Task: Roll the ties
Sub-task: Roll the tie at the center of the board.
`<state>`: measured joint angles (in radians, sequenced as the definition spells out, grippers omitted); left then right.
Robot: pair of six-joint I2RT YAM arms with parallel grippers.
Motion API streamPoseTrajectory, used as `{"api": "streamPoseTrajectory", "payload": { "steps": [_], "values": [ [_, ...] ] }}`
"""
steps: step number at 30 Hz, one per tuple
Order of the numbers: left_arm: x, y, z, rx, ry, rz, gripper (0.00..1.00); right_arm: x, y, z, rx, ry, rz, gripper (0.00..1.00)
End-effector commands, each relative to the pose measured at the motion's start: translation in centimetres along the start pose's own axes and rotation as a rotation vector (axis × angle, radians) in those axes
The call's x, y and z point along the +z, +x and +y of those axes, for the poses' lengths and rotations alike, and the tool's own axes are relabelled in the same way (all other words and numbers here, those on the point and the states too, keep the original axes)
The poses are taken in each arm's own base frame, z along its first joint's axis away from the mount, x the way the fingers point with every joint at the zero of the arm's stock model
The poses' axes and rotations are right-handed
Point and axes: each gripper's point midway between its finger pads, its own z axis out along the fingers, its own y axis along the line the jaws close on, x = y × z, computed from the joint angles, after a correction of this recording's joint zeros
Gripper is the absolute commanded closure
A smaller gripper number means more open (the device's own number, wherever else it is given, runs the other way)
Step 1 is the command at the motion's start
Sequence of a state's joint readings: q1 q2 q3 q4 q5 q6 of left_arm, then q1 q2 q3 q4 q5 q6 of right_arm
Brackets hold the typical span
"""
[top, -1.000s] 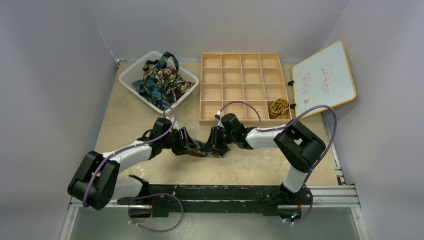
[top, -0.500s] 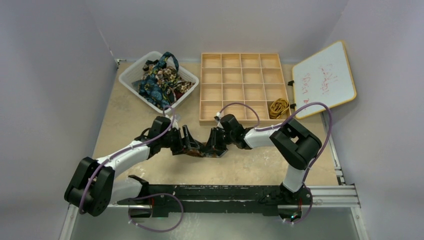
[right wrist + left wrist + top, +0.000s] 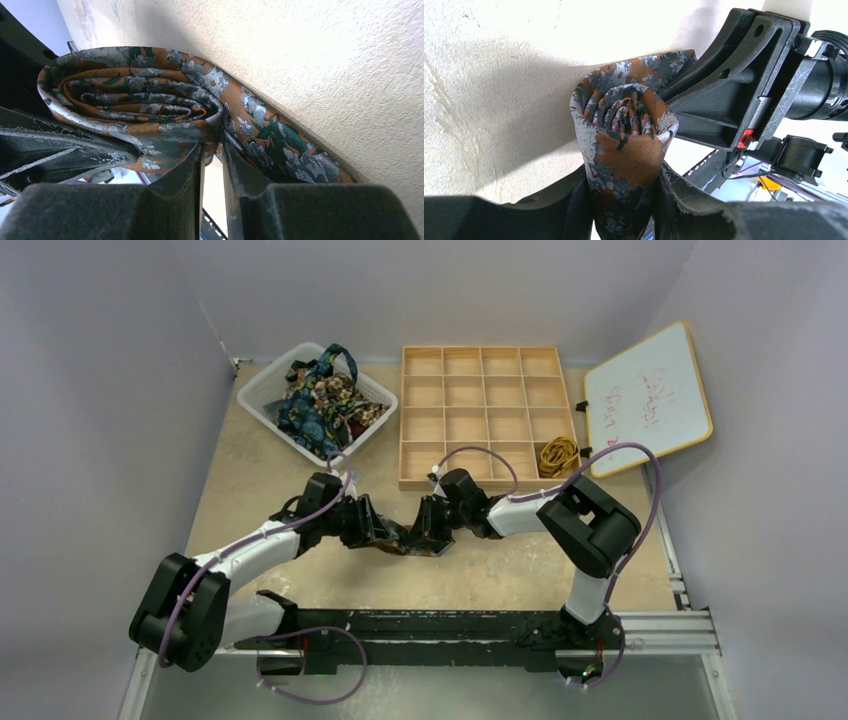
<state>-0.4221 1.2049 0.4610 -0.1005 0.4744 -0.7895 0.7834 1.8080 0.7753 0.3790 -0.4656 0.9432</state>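
At the middle of the table (image 3: 250, 480), just in front of the tray (image 3: 402, 420), the two grippers are meeting tip to tip over a brown tie (image 3: 624, 135) blotched with orange and grey. The tie is sitting wound into a tight coil, its spiral end facing the left wrist camera and its outer layer resting against the table. The left gripper (image 3: 624, 205) is clasping this coil from the left, its jaws pressing on both sides of the roll at a middling spread. The right gripper (image 3: 212, 175) is coming in from the right with its jaws nearly together, pinching a fold of the cloth just where a loose tail is leaving the roll; that tail is running away along the table toward the right in the right wrist view. The right gripper's black frame is standing just beside the coil, touching its far side in the left wrist view. At the far left, a white basket (image 3: 262, 390) is holding a tangled heap of blue and brown floral ties (image 3: 320, 400). A gold tie (image 3: 557, 453) is lying coiled in the tray's near right corner compartment. A whiteboard (image 3: 648, 400) with red writing is leaning beyond the tray's right side.
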Motion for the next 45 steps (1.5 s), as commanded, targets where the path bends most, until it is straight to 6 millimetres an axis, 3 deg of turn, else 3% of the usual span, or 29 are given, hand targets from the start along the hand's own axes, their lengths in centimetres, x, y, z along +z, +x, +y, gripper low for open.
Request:
{"api": "streamPoseTrajectory", "payload": {
  "steps": [1, 7, 18, 23, 30, 35, 40, 45],
  "values": [
    [-0.2, -1.1, -1.4, 0.049, 0.039, -0.019, 0.65, -0.1, 0.3, 0.8, -0.002, -0.032, 0.017, 0.78],
    [-0.4, -1.2, -1.4, 0.049, 0.031, -0.031, 0.68, -1.4, -0.8, 2.5, -0.025, -0.061, -0.030, 0.75],
    [-0.6, -1.4, -1.5, 0.050, 0.031, -0.041, 0.71, -1.7, -1.0, 2.9, -0.031, -0.076, -0.049, 0.67],
    [-0.6, -1.3, -1.5, 0.051, 0.030, -0.040, 0.63, -1.1, -1.1, 2.8, -0.030, -0.089, -0.045, 0.67],
    [-0.7, -1.6, -1.5, 0.064, 0.019, -0.042, 0.71, -0.6, -1.3, 1.7, -0.011, -0.028, -0.038, 0.70],
    [-1.1, -2.5, -1.1, 0.084, -0.049, -0.051, 0.75, -2.0, -2.6, 2.4, -0.048, 0.008, -0.111, 0.69],
    [-1.2, -3.2, -0.9, 0.094, -0.097, -0.063, 0.76, -3.6, -4.4, 0.9, -0.071, 0.153, -0.214, 0.69],
    [-0.8, -3.3, -0.6, 0.126, -0.172, -0.055, 0.76, -3.2, -4.4, -1.6, -0.085, 0.261, -0.207, 0.69]
  ]
}}
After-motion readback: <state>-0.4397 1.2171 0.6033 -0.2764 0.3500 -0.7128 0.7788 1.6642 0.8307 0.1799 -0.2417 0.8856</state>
